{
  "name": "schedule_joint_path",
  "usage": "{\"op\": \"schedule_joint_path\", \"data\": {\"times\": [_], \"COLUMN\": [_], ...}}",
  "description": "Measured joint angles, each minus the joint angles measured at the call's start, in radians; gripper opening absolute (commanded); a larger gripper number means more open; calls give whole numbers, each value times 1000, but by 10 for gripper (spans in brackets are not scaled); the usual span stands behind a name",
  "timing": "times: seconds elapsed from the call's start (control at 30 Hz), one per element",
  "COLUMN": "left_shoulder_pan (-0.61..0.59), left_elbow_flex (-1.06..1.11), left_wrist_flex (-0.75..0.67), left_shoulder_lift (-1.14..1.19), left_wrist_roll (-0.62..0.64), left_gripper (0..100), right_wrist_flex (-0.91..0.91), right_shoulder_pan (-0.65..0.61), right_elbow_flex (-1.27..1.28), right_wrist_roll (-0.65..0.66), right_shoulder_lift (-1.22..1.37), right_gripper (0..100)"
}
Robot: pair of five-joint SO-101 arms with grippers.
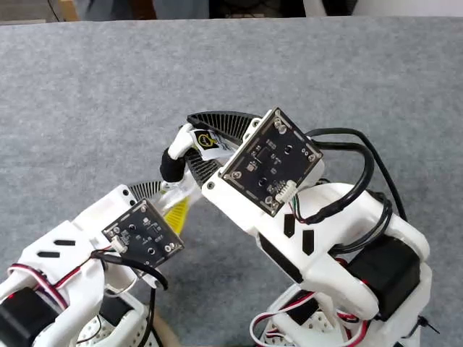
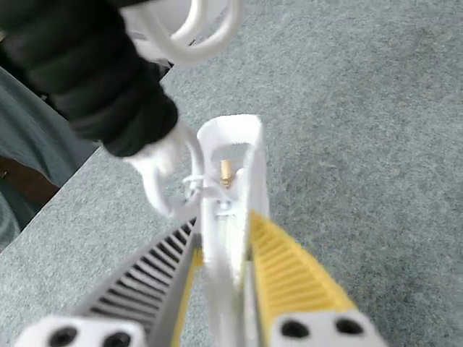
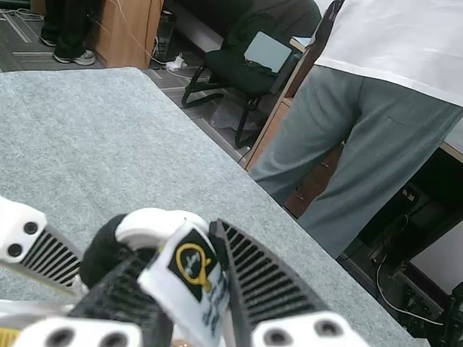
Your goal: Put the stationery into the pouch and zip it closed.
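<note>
The pouch [image 1: 176,160], pale and see-through with a black end, is held up off the table between both grippers. My right gripper [image 1: 206,148], with black ribbed fingers, is shut on the pouch's white label [image 3: 189,278], which carries a yellow and black mark. Beside that label sits the pouch's black and white end [image 3: 137,228]. My left gripper [image 1: 172,196], with one yellow and one grey ribbed finger, is shut on a pale strip of the pouch [image 2: 230,155] where a small brass zip part [image 2: 226,172] shows. The black end [image 2: 94,79] hangs close above the left gripper [image 2: 224,224].
The grey felt tabletop [image 1: 87,94] stretches wide to the left, right and far side of the arms. Its far edge [image 3: 217,148] drops off toward a room with a chair and furniture. Both arm bases crowd the near edge.
</note>
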Motion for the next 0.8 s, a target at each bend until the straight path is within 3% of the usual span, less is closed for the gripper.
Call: {"op": "schedule_joint_path", "data": {"times": [0.53, 0.8], "left_shoulder_pan": [0, 0], "left_elbow_flex": [0, -68], "left_wrist_flex": [0, 43], "left_shoulder_lift": [0, -14], "left_wrist_roll": [29, 64], "left_gripper": [27, 27], "right_wrist_flex": [0, 14], "right_shoulder_pan": [0, 137], "right_elbow_flex": [0, 0], "right_wrist_roll": [0, 0], "right_shoulder_lift": [0, 0], "right_gripper": [12, 12]}}
